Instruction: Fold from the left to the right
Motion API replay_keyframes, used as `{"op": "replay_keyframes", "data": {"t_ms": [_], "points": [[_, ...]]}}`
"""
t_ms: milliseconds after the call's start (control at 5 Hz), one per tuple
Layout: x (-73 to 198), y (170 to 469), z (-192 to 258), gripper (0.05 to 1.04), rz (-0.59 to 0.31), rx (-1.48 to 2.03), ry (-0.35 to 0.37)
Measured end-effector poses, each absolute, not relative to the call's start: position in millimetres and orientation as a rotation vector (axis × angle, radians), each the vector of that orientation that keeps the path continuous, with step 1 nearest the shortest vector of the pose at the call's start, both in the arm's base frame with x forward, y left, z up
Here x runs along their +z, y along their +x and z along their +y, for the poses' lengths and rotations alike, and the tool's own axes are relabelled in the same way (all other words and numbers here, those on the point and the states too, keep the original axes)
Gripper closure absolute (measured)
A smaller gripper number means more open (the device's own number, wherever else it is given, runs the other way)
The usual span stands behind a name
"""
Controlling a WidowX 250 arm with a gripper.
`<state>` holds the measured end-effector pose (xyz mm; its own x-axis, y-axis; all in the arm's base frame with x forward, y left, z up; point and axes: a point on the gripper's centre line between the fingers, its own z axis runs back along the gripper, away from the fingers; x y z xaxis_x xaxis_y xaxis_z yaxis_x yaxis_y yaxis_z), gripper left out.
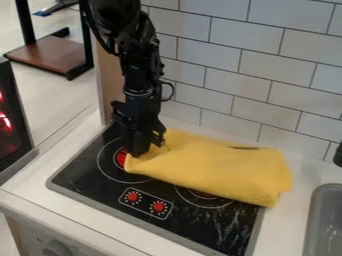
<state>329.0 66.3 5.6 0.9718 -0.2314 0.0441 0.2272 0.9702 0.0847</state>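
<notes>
The black gripper (pixel 145 149) hangs down over the left burner of the stove, right at the left end of the yellow cloth (pixel 217 167). The cloth lies flat across the back and right of the black stovetop, with its right end past the stove's edge on the counter. Its left end is bunched a little beside the gripper. Whether the cloth is held between the fingertips is hidden by the gripper's dark body.
The black stovetop (pixel 100 187) has red knobs (pixel 158 206) in front of the cloth. A tiled wall (pixel 227 75) rises behind the counter. At the right edge is a grey sink (pixel 320 220), with a dark object (pixel 338 156) above it.
</notes>
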Motion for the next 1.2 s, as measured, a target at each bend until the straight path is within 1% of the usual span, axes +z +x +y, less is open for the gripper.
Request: {"op": "replay_keyframes", "data": {"t_ms": [200, 400, 600, 800, 1000, 1200], "points": [[13.4, 326.2, 77.7, 1.015, -0.071, -0.210, 0.079], [30.3, 320.2, 101.2, 1.029, -0.101, -0.137, 0.068], [48.4, 318.4, 102.1, 1.032, -0.125, -0.122, 0.059], [70.7, 319.9, 92.3, 1.032, -0.174, -0.121, 0.034], [86.8, 324.9, 69.8, 1.032, -0.195, -0.154, -0.001], [96.4, 335.2, 25.4, 1.032, -0.207, -0.259, -0.044]]}}
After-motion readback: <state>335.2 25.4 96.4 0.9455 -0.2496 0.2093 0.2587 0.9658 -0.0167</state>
